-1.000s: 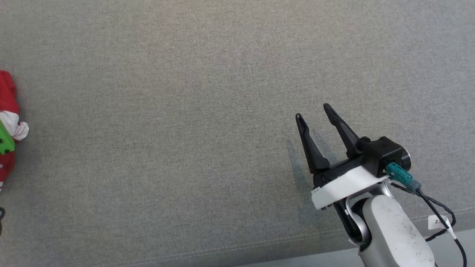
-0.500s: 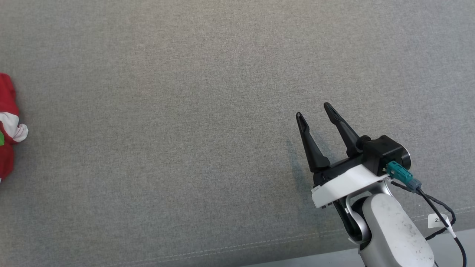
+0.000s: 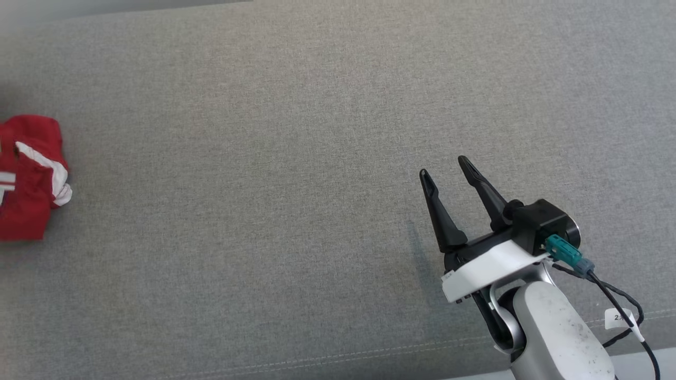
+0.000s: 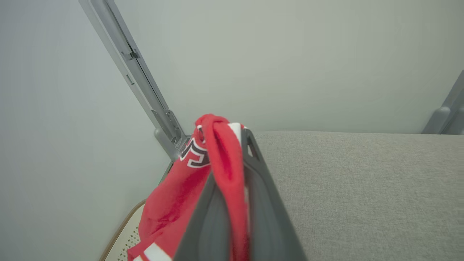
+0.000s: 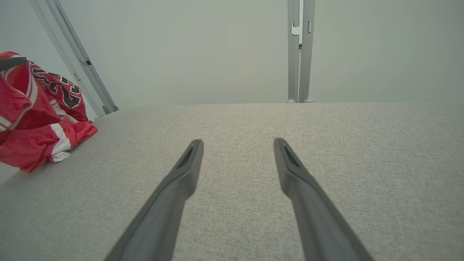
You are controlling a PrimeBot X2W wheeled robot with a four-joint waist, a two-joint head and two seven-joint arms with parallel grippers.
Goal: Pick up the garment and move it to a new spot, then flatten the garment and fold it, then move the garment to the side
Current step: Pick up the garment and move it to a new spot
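1. Where the left gripper (image 4: 230, 145) shows in the left wrist view, its two long dark fingers are clenched on a fold of the red sports jersey with white stripes and dark white-edged numerals (image 4: 170, 203). A band of red cloth runs up between the fingers and loops over their tips.
2. The rest of the jersey hangs bunched to the left of the fingers in that view.
3. Right wrist view: the jersey (image 5: 40, 108) sits at the far left. A dark fingertip enters at its top, and its lowest folds seem to touch the surface; contact is not certain.
4. Head view: the jersey (image 3: 29, 179) is a crumpled bundle at the left edge of the flat grey woven fabric surface (image 3: 264, 184), partly cut off by the frame.
5. The right gripper (image 3: 443, 167) is released, with its jaws spread wide and nothing between them. It is at the lower right, low over the bare grey fabric and well apart from the jersey.
6. Right wrist view confirms this: both fingers of the right gripper (image 5: 238, 141) are splayed, with only grey weave in the gap.
7. A teal plug (image 3: 562, 250) with a black cable sits on the right wrist.
8. Beyond the surface, grey metal struts (image 5: 300, 50) stand against a pale wall.
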